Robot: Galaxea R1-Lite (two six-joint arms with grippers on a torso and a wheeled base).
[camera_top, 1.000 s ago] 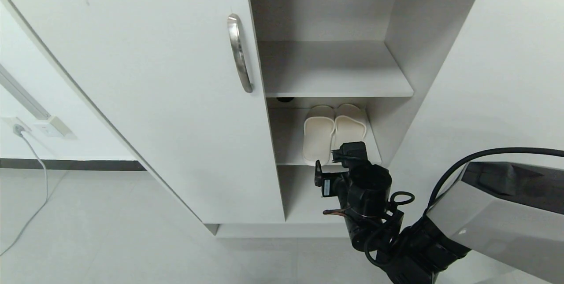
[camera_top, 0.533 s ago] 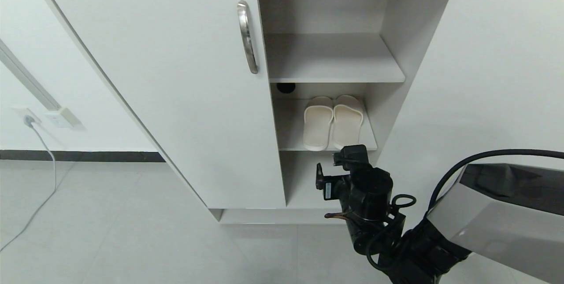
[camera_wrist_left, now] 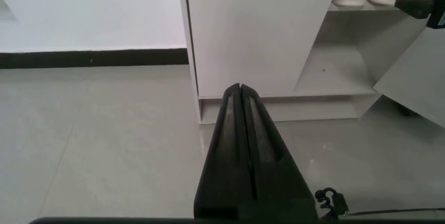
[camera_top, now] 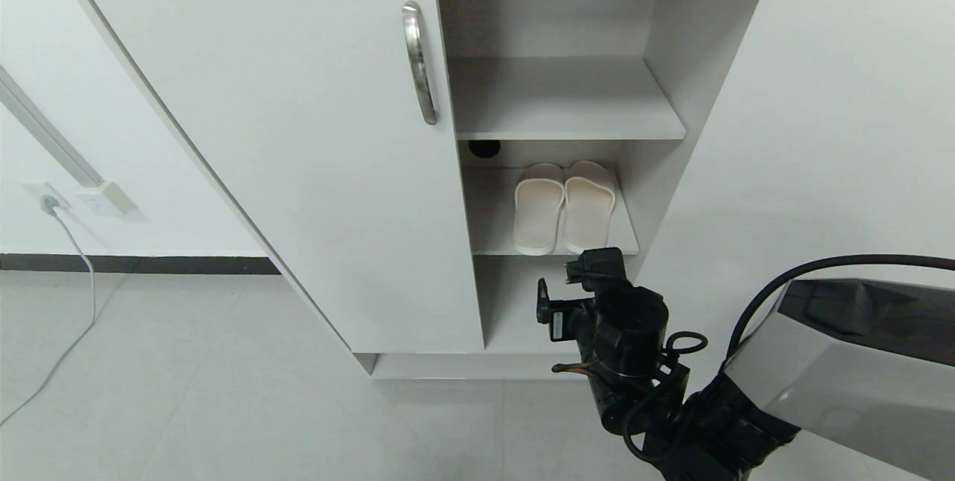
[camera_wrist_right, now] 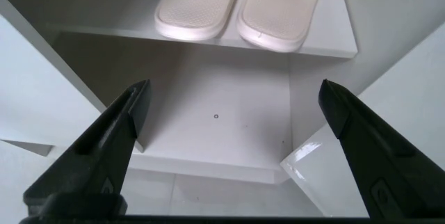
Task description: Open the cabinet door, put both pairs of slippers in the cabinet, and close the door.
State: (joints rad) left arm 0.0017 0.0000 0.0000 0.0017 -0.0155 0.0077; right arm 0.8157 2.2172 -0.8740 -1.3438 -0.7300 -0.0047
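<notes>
A pair of cream slippers point(camera_top: 563, 205) lies side by side, heels outward, on the middle shelf point(camera_top: 489, 231) of the white cabinet. The right-hand door point(camera_top: 821, 130) stands swung open. My right gripper point(camera_top: 571, 280) hangs open and holds nothing, just in front of and below that shelf's edge. In the right wrist view its fingers point(camera_wrist_right: 128, 116) spread wide before the bare bottom compartment point(camera_wrist_right: 229, 126), with the slippers point(camera_wrist_right: 240, 1) above. My left gripper point(camera_wrist_left: 240, 92) is shut on nothing and points nearly level towards the cabinet's base.
The left-hand door point(camera_top: 298, 130) is closed, with a metal handle point(camera_top: 419, 63). The upper shelf point(camera_top: 559, 97) is bare. A wall socket with a cable point(camera_top: 48, 205) sits at the far left. Grey floor point(camera_top: 224, 406) lies open before the cabinet.
The head camera has drawn back, shifting the whole picture. My right gripper, first level with the slippers' heels, now sits below the shelf edge. The slippers have not moved.
</notes>
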